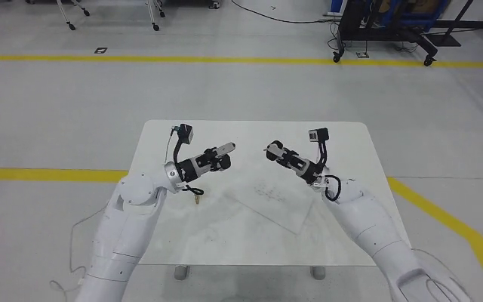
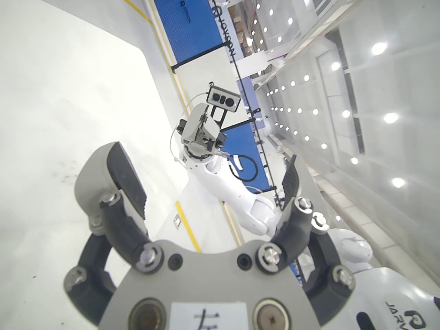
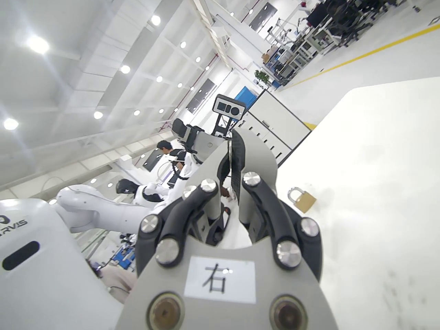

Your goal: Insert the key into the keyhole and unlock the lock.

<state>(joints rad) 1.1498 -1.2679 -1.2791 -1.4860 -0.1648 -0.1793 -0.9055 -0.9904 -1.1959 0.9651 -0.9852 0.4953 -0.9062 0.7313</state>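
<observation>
1. Fingers of the right claw point(image 3: 234, 139) are pressed together. A thin silver strip stands edge-on between them, and it looks like the key point(image 3: 229, 151). Very little of it can be seen.
2. That claw hangs in the air over the middle of the desk point(image 1: 332, 143). It is tilted, and its tip is turned toward the other arm.
3. The left claw point(image 2: 202, 156) is spread wide apart. Its ribbed black pads point(image 2: 125, 176) face each other with nothing held between them.
4. It also hangs above the desk, a little to the left of the middle. The two claw tips face each other across a gap and do not touch.
5. The lock point(image 1: 196, 192) is a small brass padlock lying flat on the desk. It sits just beside the left arm's wrist joint, on the side nearer the robot.
6. It is well apart from the right claw and touches neither claw. Its silver shackle point(image 3: 293, 193) looks seated in the body, though I cannot tell for sure.
7. The desk is white with rounded corners. Faint grey scuff marks point(image 1: 268, 189) show near its middle, between the lock and the right arm.
8. The floor point(image 1: 90, 106) around the desk is pale grey. A yellow line point(image 1: 226, 58) runs across it beyond the far edge of the desk. A second yellow line passes behind the desk at about the level of the claws.
</observation>
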